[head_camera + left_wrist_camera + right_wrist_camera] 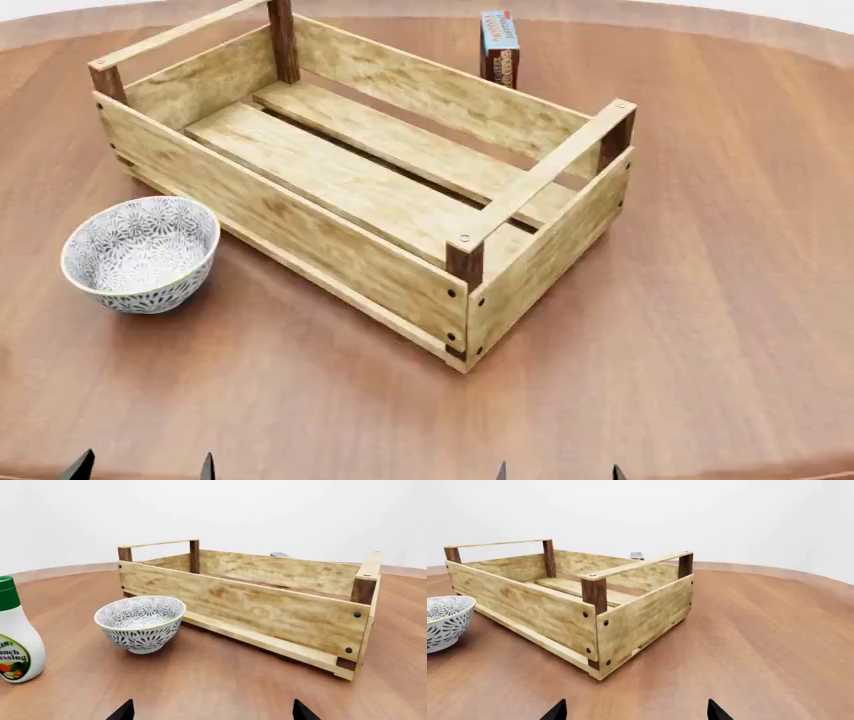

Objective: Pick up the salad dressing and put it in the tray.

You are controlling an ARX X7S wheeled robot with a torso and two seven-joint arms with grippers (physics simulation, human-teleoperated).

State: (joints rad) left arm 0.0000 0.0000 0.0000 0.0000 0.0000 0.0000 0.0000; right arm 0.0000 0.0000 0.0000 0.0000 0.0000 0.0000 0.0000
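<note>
The salad dressing point(15, 635) is a white bottle with a dark-green cap, standing upright on the brown table at the edge of the left wrist view, beside the bowl. It is out of the head view. The tray point(360, 170) is a large wooden slat crate with dark corner posts, empty, in the middle of the table; it also shows in the left wrist view point(267, 605) and the right wrist view point(560, 600). My left gripper point(143, 468) and right gripper point(558, 472) are both open and empty, low at the table's near edge, well short of the tray.
A grey-white patterned bowl point(140, 252) stands left of the tray, also seen in the left wrist view point(140, 622) and right wrist view point(444, 620). A blue-and-red carton point(499, 47) stands upright behind the tray. The round table's rim point(747, 20) curves behind.
</note>
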